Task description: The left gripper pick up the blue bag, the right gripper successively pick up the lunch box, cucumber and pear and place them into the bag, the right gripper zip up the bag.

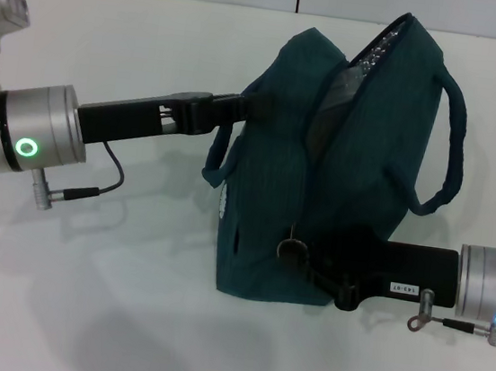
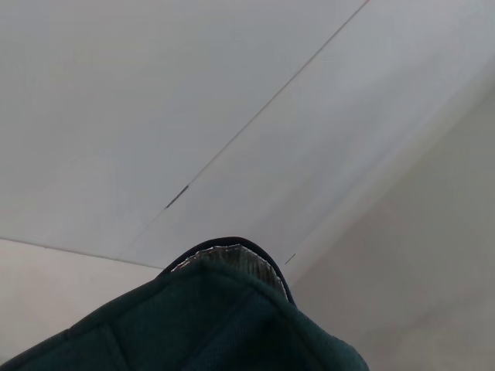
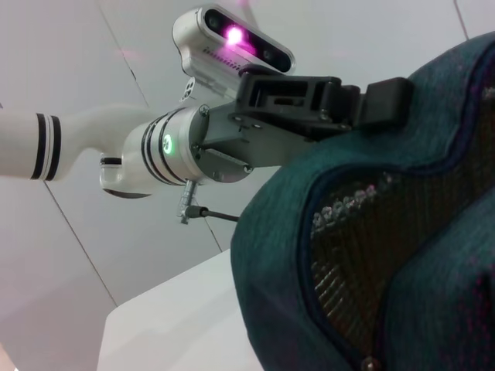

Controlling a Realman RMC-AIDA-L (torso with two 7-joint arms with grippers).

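Centrally on the white counter (image 1: 79, 310) stands the blue bag (image 1: 336, 205), upright, its base resting on the surface and its top open in a narrow slit that shows a silvery lining (image 1: 373, 52). One carrying strap (image 1: 452, 147) arcs out from the bag's right side, and a second strap (image 1: 218, 159) loops down on its left side.

The left gripper (image 1: 244, 105) reaches in from the left at the height of the bag's upper part, its jaws closed on the fabric at the bag's upper left edge. The right wrist view confirms this: the left gripper (image 3: 383, 100) sits pressed onto the top edge of the bag (image 3: 387, 255), and the mesh-like lining (image 3: 363, 255) shows inside the opening. The left wrist view shows only the bag's dark rim (image 2: 224, 309) with a strip of silver lining (image 2: 224, 255) just behind it.

The right gripper (image 1: 299, 251) comes in from the right, low against the front of the bag near its base. Its dark fingers overlap the dark fabric, and a small loop-like piece sits at their tip; the jaws are nearly closed there; whether they are still moving I cannot tell.

A thin cable (image 1: 108, 182) hangs under the left arm's wrist. Lunch box, cucumber and pear show in no view.
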